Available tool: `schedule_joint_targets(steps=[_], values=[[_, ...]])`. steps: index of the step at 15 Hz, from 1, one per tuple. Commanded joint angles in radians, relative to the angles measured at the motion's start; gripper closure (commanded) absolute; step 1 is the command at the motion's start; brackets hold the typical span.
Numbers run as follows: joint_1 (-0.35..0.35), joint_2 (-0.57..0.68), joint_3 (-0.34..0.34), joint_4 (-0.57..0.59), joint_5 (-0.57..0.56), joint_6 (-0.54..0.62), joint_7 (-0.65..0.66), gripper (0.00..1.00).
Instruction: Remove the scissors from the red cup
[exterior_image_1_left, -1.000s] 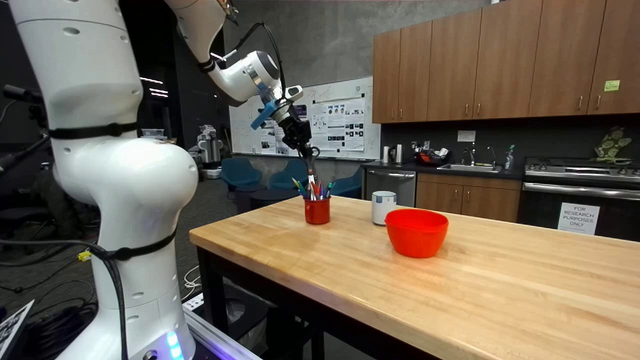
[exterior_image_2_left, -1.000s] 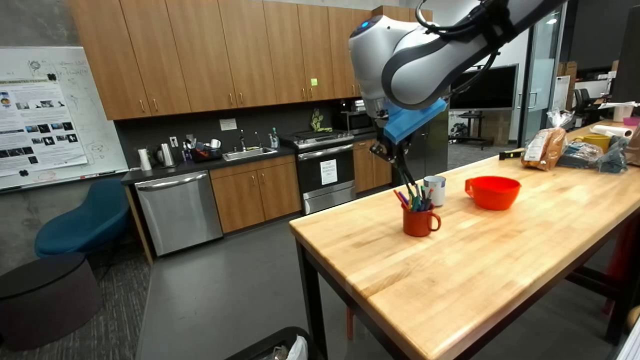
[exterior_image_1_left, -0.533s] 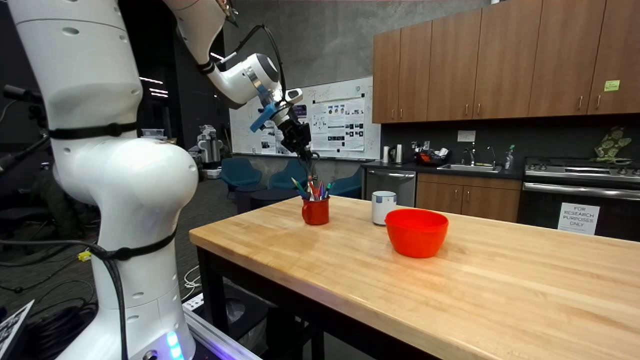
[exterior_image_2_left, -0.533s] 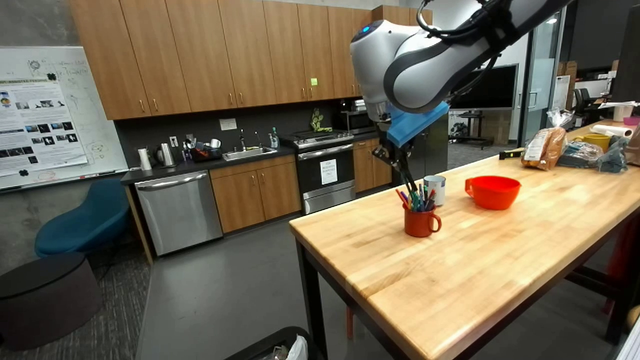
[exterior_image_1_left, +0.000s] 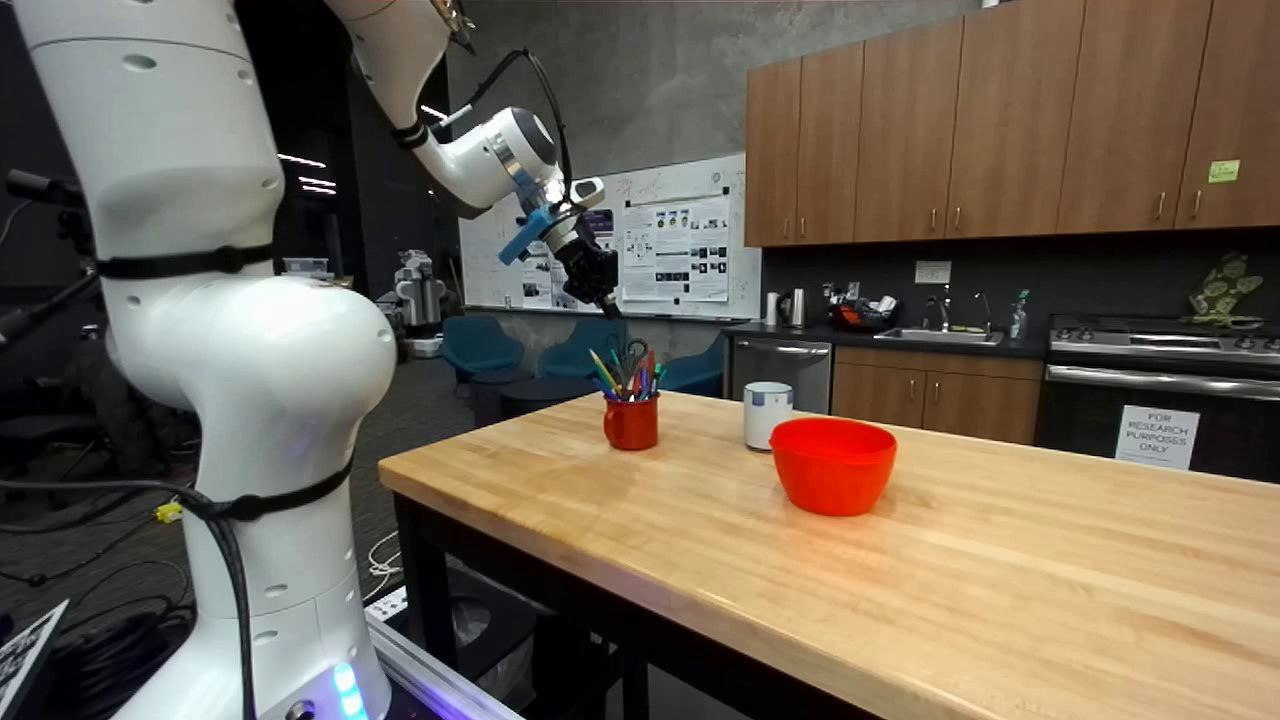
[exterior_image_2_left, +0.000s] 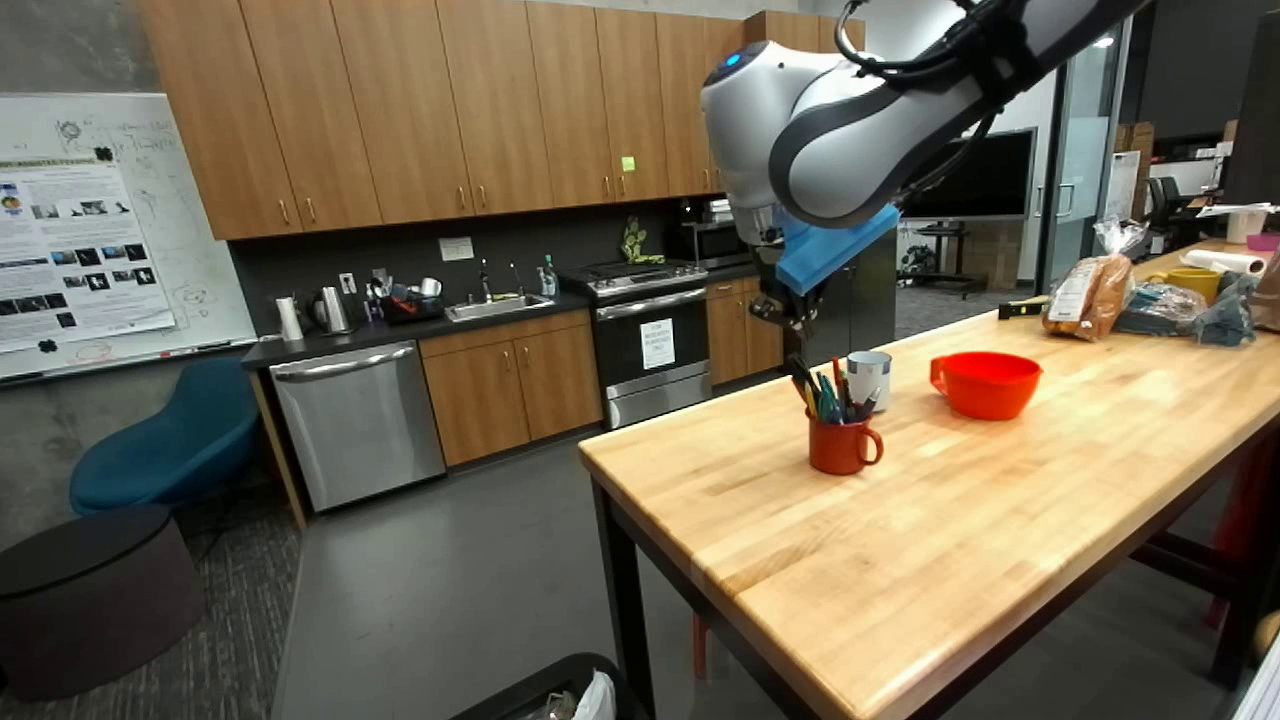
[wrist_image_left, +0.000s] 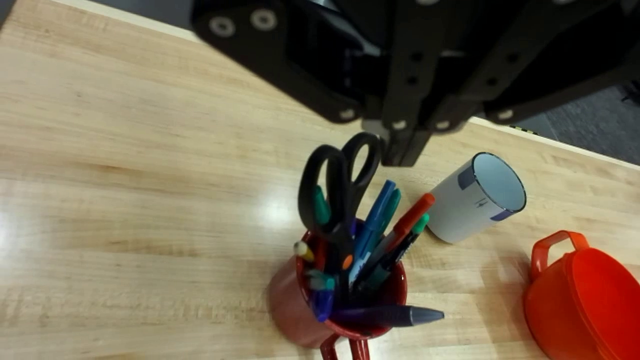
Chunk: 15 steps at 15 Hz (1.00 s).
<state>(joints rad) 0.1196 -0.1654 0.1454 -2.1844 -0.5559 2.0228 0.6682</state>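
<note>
The red cup (exterior_image_1_left: 631, 428) stands upright on the table, full of pens; it also shows in an exterior view (exterior_image_2_left: 836, 448) and in the wrist view (wrist_image_left: 299, 310). The dark scissors (wrist_image_left: 339, 205) stand in the cup, blades down and mostly hidden, handle loops up. They also show in an exterior view (exterior_image_1_left: 635, 360). My gripper (wrist_image_left: 401, 152) is shut and empty, its fingertips together, just right of the near handle loop in the wrist view. In an exterior view the gripper (exterior_image_1_left: 612, 308) is above the cup, apart from the loops.
A white mug (wrist_image_left: 467, 202) stands beside the cup. A wide red bowl (exterior_image_1_left: 833, 466) stands farther along the wooden table (exterior_image_2_left: 790, 560). A bread bag (exterior_image_2_left: 1090, 297) and other items lie at the table's far end. Pens (wrist_image_left: 372, 227) crowd the scissors.
The scissors, earlier raised up at the gripper, have dropped down into the cup. The gripper has let go of them and stays above. The cup has turned slightly, showing its handle.
</note>
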Motion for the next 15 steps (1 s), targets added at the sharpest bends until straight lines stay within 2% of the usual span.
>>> schedule_joint_targets(steps=[1,5,11,13,15], values=[[-0.011,-0.026,0.01,-0.023,0.023,0.006,-0.026,0.73],[-0.009,-0.008,0.021,-0.02,0.009,0.002,0.009,0.5],[0.0,0.014,0.048,-0.015,0.013,-0.007,0.033,0.07],[0.001,0.022,0.055,-0.014,0.01,-0.008,0.051,0.0],[0.0,0.032,0.06,-0.015,-0.004,-0.006,0.079,0.0]])
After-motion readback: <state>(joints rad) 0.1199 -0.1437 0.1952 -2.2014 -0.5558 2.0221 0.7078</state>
